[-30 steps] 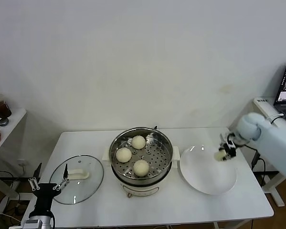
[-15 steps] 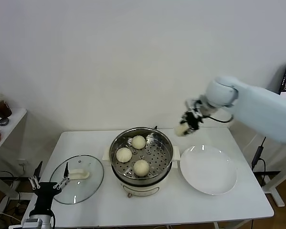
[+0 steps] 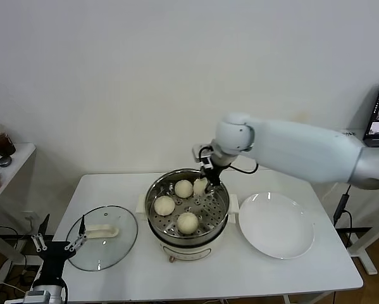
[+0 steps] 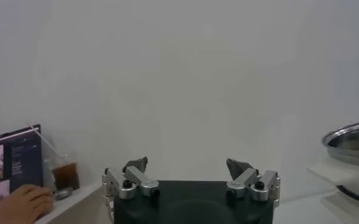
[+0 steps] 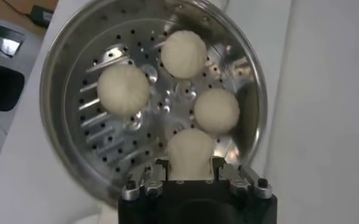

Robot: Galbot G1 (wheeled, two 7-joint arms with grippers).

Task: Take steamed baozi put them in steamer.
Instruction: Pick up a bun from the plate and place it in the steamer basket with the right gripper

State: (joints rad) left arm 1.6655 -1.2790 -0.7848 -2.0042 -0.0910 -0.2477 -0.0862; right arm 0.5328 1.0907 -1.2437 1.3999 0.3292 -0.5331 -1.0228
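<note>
Steel steamer (image 3: 186,209) on the white table (image 3: 303,269), three baozi seated, the fourth held over its far right side.
The main risk, as I judge it: a release from this height could let the soft fourth baozi (image 5: 190,153) roll onto the bun just beside it (image 5: 216,111) or catch the rim, and a tight pinch may dent or stick to the dough. The right gripper (image 3: 205,185) is closed snugly on that bun, fingers on either side. The left gripper (image 3: 57,242) idles well above the table beside the glass lid (image 3: 102,237), fingers spread, holding nothing.

Steamer (image 3: 186,235) between lid (image 3: 104,236) left, plate (image 3: 276,225) right.
</note>
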